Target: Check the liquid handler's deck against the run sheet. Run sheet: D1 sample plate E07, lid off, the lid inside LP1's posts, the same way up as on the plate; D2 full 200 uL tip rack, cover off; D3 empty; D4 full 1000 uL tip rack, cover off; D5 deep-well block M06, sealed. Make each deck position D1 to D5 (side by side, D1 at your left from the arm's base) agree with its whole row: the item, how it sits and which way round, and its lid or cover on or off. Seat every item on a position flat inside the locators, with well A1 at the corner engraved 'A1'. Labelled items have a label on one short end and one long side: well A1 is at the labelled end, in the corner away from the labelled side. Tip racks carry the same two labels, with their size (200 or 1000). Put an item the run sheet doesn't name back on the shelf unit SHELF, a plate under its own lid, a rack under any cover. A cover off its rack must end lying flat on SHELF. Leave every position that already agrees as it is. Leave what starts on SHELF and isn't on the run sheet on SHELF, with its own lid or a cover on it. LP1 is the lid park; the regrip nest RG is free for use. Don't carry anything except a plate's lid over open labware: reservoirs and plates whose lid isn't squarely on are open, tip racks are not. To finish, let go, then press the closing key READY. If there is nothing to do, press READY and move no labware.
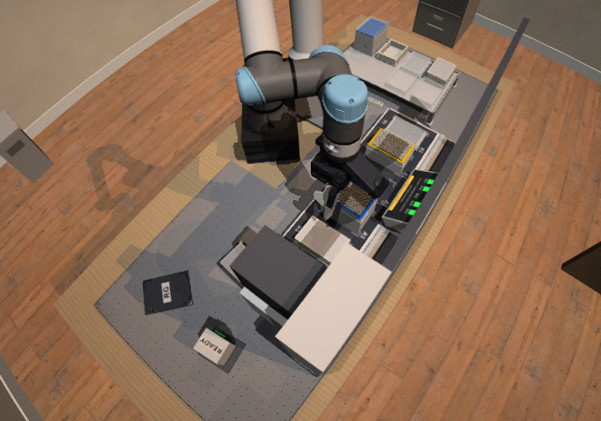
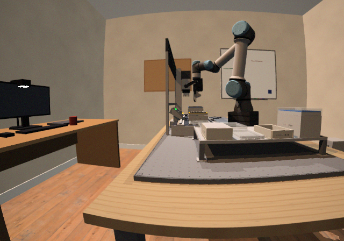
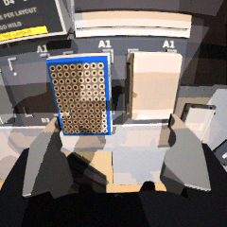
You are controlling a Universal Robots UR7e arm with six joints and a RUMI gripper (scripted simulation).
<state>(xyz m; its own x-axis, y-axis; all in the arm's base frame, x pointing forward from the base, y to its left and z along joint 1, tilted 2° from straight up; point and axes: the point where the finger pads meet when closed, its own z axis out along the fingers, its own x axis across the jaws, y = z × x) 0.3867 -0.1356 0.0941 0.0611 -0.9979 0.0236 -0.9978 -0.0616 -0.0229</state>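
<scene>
The blue tip rack [image 3: 80, 96] sits on the deck with its cover off, and its holes are full of tips. The wrist view shows it straight from above; an engraved A1 is just beyond its far corner. In the top view the arm hides part of this rack [image 1: 355, 201]. Right beside it lies a plain cream block [image 3: 155, 85], and its label cannot be seen. On the rack's other side, the top view shows a yellow tip rack [image 1: 391, 145], also uncovered. The gripper [image 3: 115, 158] hangs above the blue tip rack's near edge, jaws wide open, holding nothing.
</scene>
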